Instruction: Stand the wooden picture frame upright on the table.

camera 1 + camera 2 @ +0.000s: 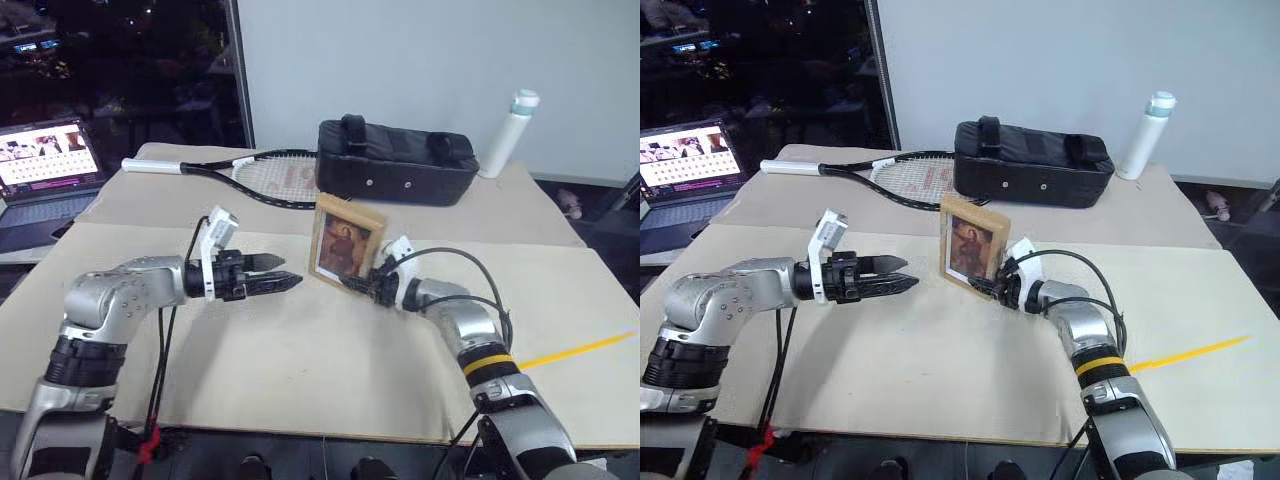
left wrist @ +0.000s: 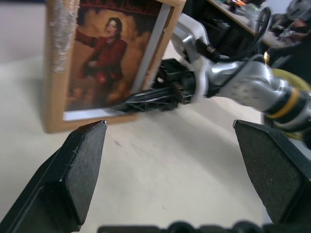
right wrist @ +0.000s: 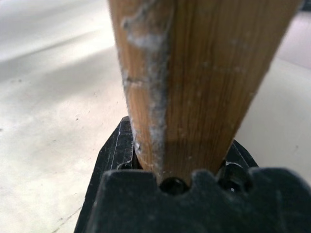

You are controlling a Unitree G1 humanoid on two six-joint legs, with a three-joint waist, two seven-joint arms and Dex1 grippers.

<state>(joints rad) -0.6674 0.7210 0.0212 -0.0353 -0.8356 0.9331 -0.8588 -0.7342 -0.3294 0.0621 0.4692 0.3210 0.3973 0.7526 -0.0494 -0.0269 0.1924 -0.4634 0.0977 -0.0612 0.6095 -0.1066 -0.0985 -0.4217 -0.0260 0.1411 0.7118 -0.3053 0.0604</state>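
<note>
Frame held upright, release pending

The wooden picture frame (image 1: pixel 346 246) is clamped by the right gripper (image 1: pixel 378 285); the left gripper (image 1: pixel 285 274) is spread empty. Balance on the table (image 1: pixel 300 360) should be confirmed before release.

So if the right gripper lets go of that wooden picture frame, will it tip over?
Possibly. The wooden picture frame stands tall on a narrow bottom edge, with the right gripper clamping its lower corner. It looks stiff and probably light, so a nudge could topple it.

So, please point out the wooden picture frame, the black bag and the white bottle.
wooden picture frame (image 1: pixel 345 247), left eye view, on the picture in its front.
black bag (image 1: pixel 395 165), left eye view, on its top.
white bottle (image 1: pixel 508 135), left eye view, on its body.
</note>
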